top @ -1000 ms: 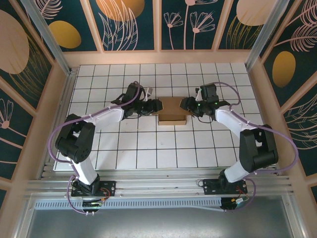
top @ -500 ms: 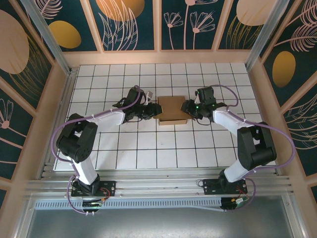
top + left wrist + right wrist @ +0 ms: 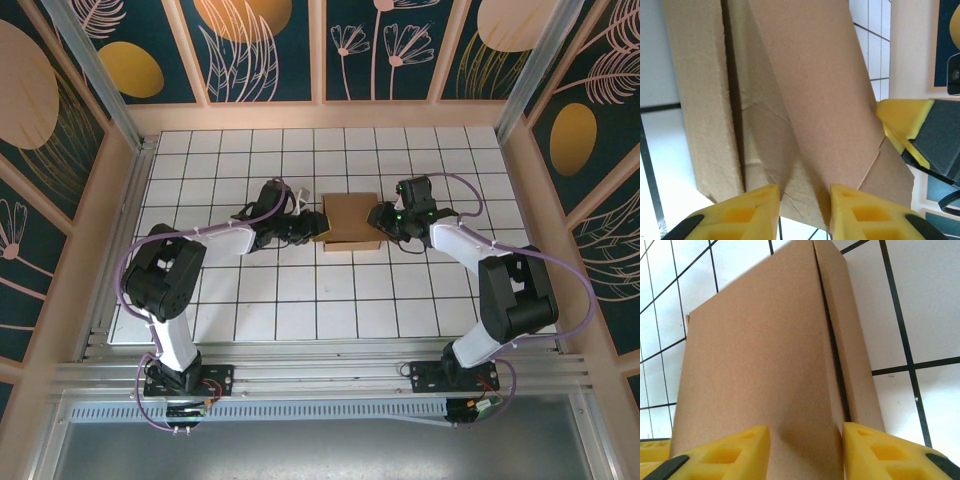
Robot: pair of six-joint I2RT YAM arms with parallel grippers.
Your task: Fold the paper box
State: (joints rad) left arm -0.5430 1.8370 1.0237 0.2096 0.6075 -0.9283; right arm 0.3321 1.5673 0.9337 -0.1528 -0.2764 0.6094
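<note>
- The white gridded table carries the paper box near its centre, a little toward 12 o'clock.
- The paper box is brown and partly folded flat, with one seam gaping; its inside is hidden.
- At its 3 o'clock, the right gripper has its jaws half closed, pressing on that end.
- At its 9 o'clock, the left gripper has its jaws narrowed, touching a flap.

A white surface ruled with a black grid sits inside a low booth, evenly lit with soft shadows. Dark teal wall panels painted with gold discs and thin pink leaves and flowers stand on three sides, set in pale wooden framing. Slanted aluminium posts rise at the back corners. Along the near edge run aluminium rails, a slotted grey strip and a dull grey sheet.
</note>
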